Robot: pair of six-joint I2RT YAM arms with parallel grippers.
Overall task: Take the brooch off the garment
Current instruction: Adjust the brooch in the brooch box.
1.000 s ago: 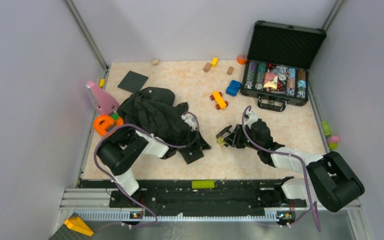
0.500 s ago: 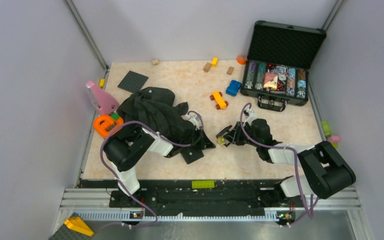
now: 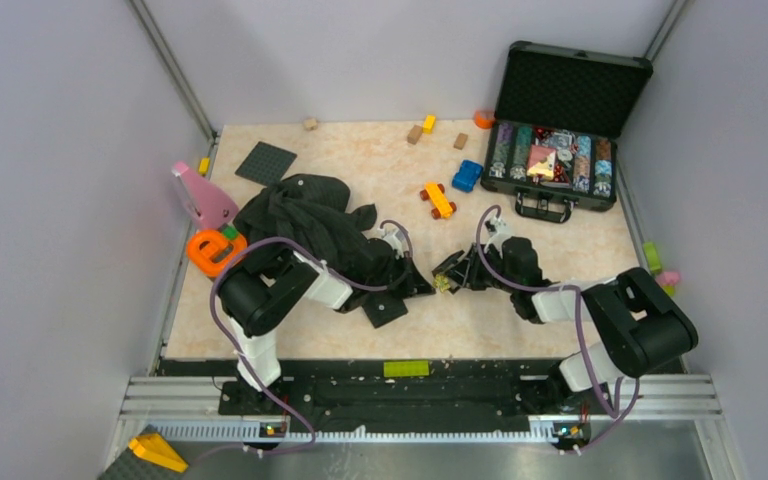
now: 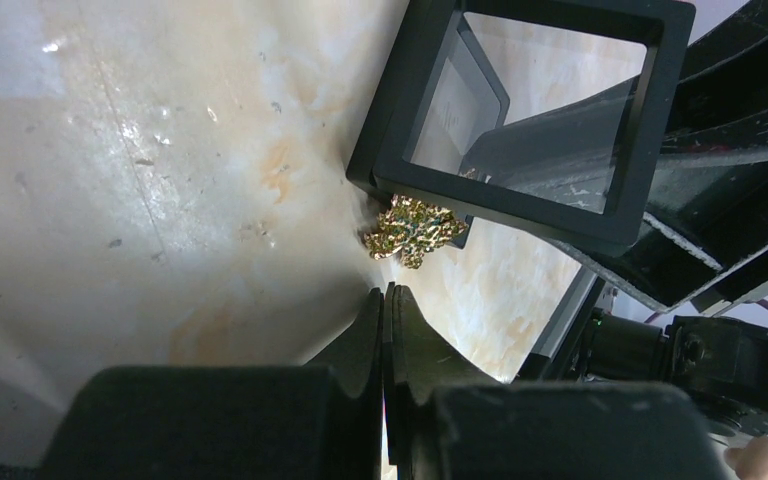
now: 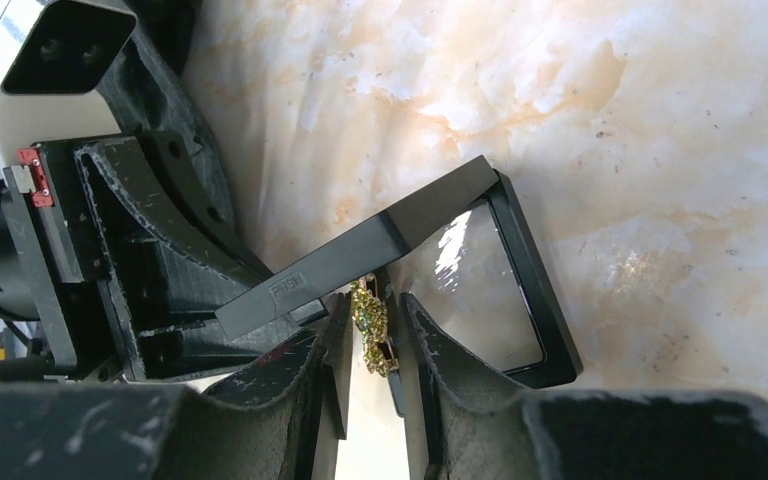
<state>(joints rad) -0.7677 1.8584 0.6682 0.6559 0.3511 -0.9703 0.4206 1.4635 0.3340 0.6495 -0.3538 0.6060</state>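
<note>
Overhead and wrist views. The marbled surface (image 3: 360, 160) carries, at its far right, an open case (image 3: 570, 90) with its lid raised. The garment (image 3: 300, 215), a dark crumpled shirt, lies at the left middle of the surface, with the left arm stretched across its near side.

The left claw (image 4: 385, 300) is clenched on nothing. Its fingers are pressed together, low over bare surface just right of the garment, and its tip points at the right claw (image 5: 376, 300), which faces it from the right.

A black square frame (image 4: 520, 205) with a clear window stands open at the right claw's tip, one edge on the surface.

The brooch (image 5: 370, 330), a small gold-coloured ornament, is off the garment. It lies, not yet gripped, between the right claw's narrowly parted fingers, touches the frame's lower edge, and sits just beyond the left claw's tip.
</note>
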